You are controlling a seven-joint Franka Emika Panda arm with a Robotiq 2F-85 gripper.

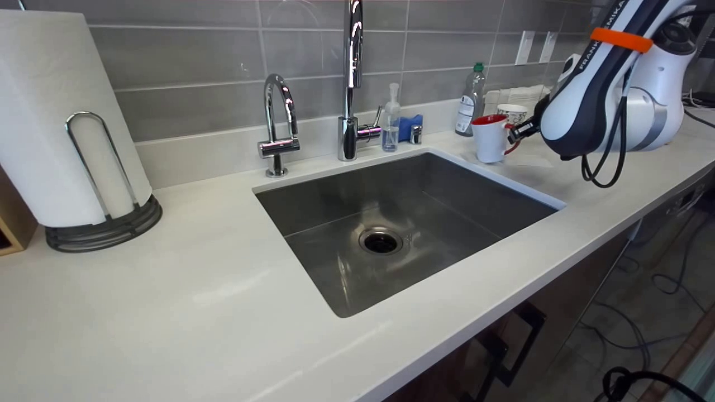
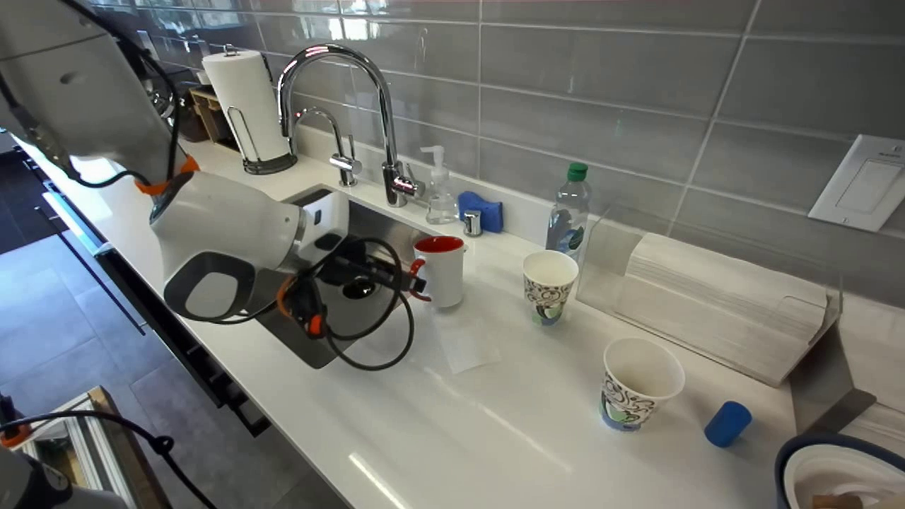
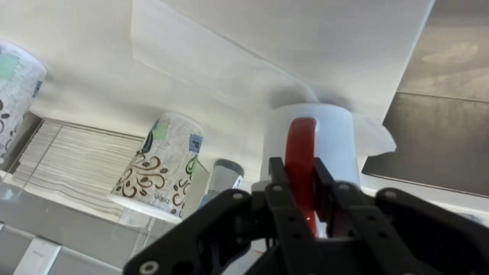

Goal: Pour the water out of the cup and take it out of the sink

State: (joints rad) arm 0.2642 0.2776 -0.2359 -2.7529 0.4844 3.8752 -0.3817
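Red is the handle (image 3: 300, 133) in the wrist view, and I find my gripper (image 3: 300, 164) clamped on it, black jaws pressed to either side. The handle belongs to the white cup (image 1: 489, 139), upright at the counter (image 1: 184, 301) just outside the grey metal sink (image 1: 435, 220); whether its base bears on the surface I cannot confirm. Its red interior shows at the rim in both exterior views; the bottom of it is hidden from me. A thin white sheet (image 2: 466, 348) lies on the counter at the white cup's base. Nearby, in an exterior view, I record a patterned paper cup (image 2: 549, 283) with a green-capped clear bottle (image 2: 568, 208) behind it. A second paper cup (image 2: 636, 385) stands farther off, a blue cylinder (image 2: 727, 424) near it and a stack of folded white paper (image 2: 714, 304) behind. Along the back of the sink I note a pump dispenser (image 1: 391, 125), a blue object (image 1: 409, 128), a tall chrome faucet (image 1: 350, 81) and a shorter faucet (image 1: 276, 147). The paper towel roll (image 1: 61, 123) stands on a dark wire holder (image 1: 106, 237), on the opposite side of the sink from the white cup.
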